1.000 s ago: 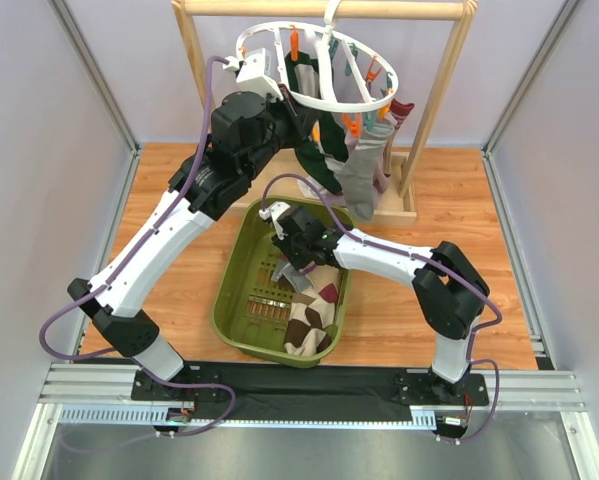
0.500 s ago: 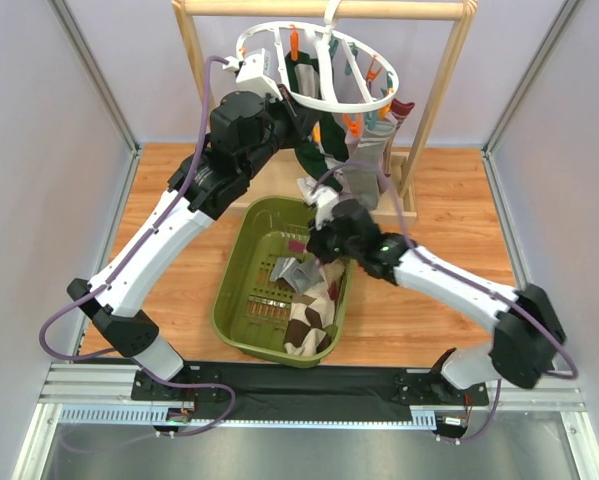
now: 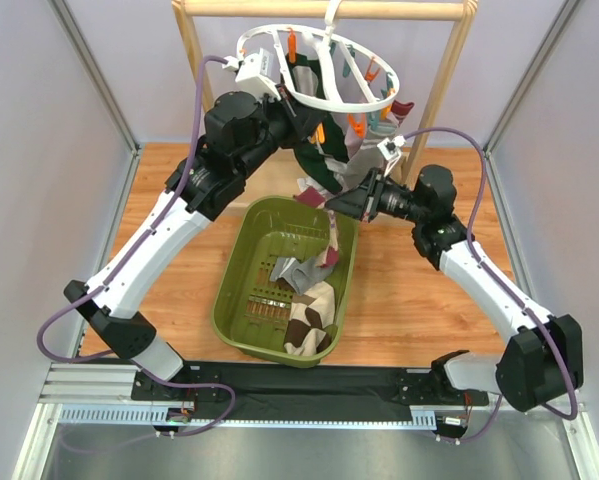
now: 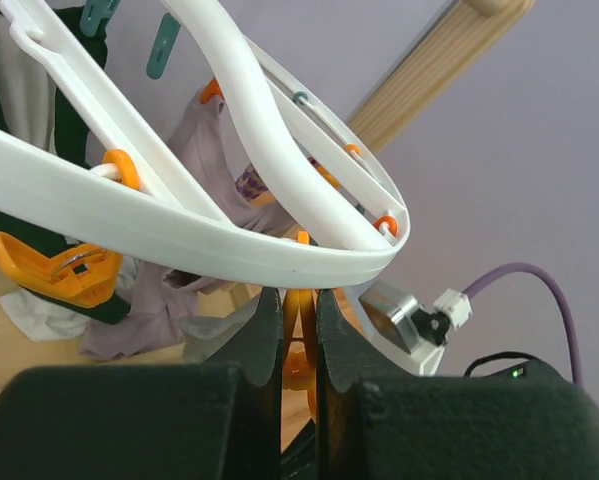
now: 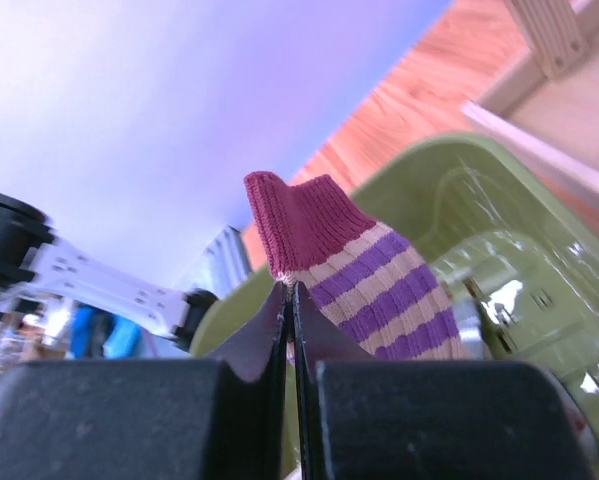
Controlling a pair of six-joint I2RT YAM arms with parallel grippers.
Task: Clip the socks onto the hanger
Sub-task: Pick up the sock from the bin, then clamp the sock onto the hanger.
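Both closed: left gripper (image 4: 299, 302) pinches orange clip (image 4: 300, 350), right gripper (image 5: 290, 292) striped sock (image 5: 364, 275).

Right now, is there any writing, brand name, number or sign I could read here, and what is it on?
No readable text in any view.
The hanger, the basket, the striped sock in the right claw, the left arm and the right arm show no legible print.
Dark marks on the basket floor are too small to tell.
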